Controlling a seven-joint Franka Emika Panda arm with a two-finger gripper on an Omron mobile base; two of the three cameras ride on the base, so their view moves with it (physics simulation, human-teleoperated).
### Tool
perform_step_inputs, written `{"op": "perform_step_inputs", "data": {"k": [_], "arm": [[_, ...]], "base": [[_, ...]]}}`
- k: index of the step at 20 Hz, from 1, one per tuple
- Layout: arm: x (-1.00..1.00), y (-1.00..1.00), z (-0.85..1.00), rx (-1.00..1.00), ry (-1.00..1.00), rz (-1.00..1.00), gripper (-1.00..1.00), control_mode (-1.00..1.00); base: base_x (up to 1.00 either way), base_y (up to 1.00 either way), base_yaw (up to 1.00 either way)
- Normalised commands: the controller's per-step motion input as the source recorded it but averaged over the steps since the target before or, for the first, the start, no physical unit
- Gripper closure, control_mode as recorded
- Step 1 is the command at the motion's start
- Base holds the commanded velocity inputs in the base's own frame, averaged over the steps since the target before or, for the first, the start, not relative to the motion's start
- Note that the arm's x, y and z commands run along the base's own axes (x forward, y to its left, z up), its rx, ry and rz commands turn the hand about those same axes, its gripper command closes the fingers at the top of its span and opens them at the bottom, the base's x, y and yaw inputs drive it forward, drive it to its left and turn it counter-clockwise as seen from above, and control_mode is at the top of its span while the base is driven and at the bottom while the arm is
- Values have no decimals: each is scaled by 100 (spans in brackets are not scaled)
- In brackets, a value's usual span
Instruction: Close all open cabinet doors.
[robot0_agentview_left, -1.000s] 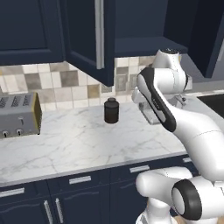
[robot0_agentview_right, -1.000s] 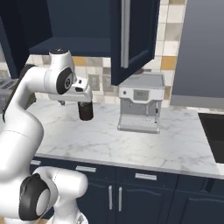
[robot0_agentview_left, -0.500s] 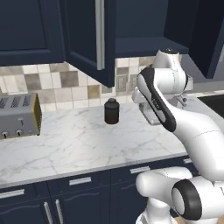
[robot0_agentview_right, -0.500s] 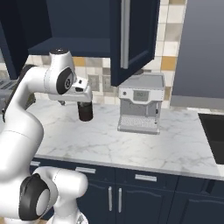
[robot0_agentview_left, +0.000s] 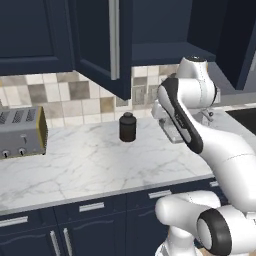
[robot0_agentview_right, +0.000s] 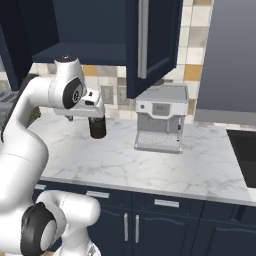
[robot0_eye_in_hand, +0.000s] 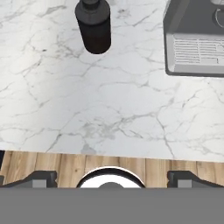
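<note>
The gripper (robot0_eye_in_hand: 111, 177) points down over the front edge of a white marble countertop (robot0_eye_in_hand: 87, 96), its two dark fingertips (robot0_eye_in_hand: 41, 177) spread wide apart with nothing between them; a strip of wooden floor (robot0_eye_in_hand: 43, 164) shows just past the counter edge beneath it. Further along the counter in the hand view stands a dark cylindrical canister (robot0_eye_in_hand: 93, 27) with a narrower lid; beside it, apart from it, sits the grey base and drip grille of a coffee machine (robot0_eye_in_hand: 194, 43).

In the right base view the white arm (robot0_agentview_right: 30, 115) bends up from the lower left, its wrist held just in front of the canister (robot0_agentview_right: 97, 126); the silver coffee machine (robot0_agentview_right: 160, 117) stands near the tiled backsplash (robot0_agentview_right: 192, 55), directly below an open cabinet door (robot0_agentview_right: 150, 40). That navy door, with a long vertical silver bar handle, swings out towards the camera from the wall cabinet.

In the left base view the other open cabinet door (robot0_agentview_left: 102, 42) hangs out above the canister (robot0_agentview_left: 128, 127); the first navy door (robot0_agentview_left: 240, 37) juts out at the upper right, behind the arm; a silver toaster (robot0_agentview_left: 21, 132) sits well apart at the far left of the countertop (robot0_agentview_left: 85, 165); navy drawer fronts (robot0_agentview_left: 90, 207) with short handles run below.
</note>
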Motion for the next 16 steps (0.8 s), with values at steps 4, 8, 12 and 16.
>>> {"op": "perform_step_inputs", "data": {"k": [4, 8, 12, 16], "arm": [[-96, 3, -22, 0, -15, -6, -100, -100], [-84, 4, -12, -1, -23, -3, -100, -100], [-68, -1, -24, -6, -30, 0, -100, -100], [-27, -52, -26, -4, -31, 9, -100, -100]], "base": [[0, 0, 0], [0, 0, 0], [0, 0, 0], [0, 0, 0]]}}
